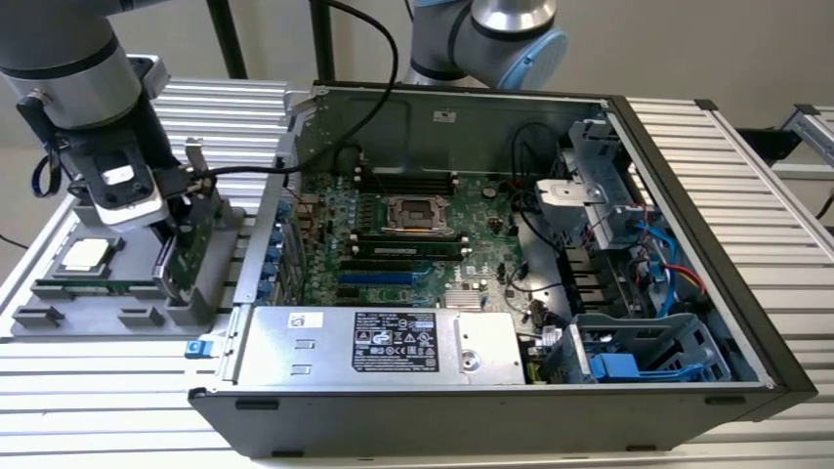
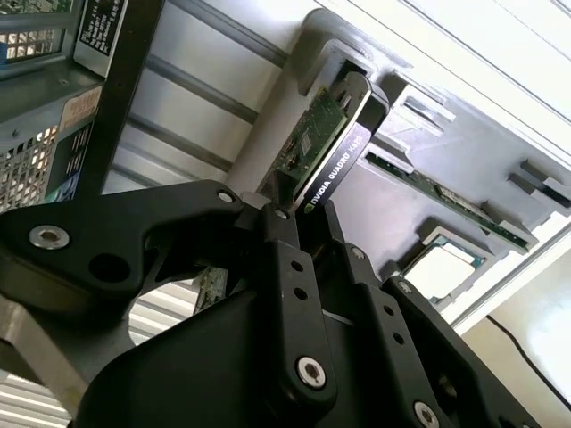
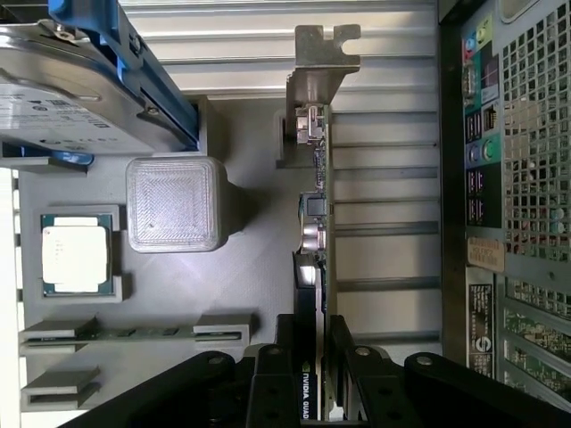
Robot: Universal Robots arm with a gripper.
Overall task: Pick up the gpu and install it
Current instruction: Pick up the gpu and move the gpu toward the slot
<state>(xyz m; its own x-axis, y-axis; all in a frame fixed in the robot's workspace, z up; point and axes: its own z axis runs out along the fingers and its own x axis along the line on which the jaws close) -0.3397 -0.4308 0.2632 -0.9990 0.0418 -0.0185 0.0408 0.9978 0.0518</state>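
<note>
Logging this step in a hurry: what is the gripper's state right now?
The gripper is closed on the gpu, which stands on edge in the gray tray.

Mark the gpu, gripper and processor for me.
gpu [image 3: 314, 209]: first wrist view, card's edge, mid-length.
gripper [image 3: 317, 332]: first wrist view, between the fingertips flanking the gpu.
processor [image 3: 76, 259]: first wrist view, centre of its metal lid.

Gpu [image 3: 314, 214]: one end being covered by the clamping end effector [image 3: 314, 332]. Hard drive [image 3: 71, 80]: being cut off by the first wrist view's edge.
</note>
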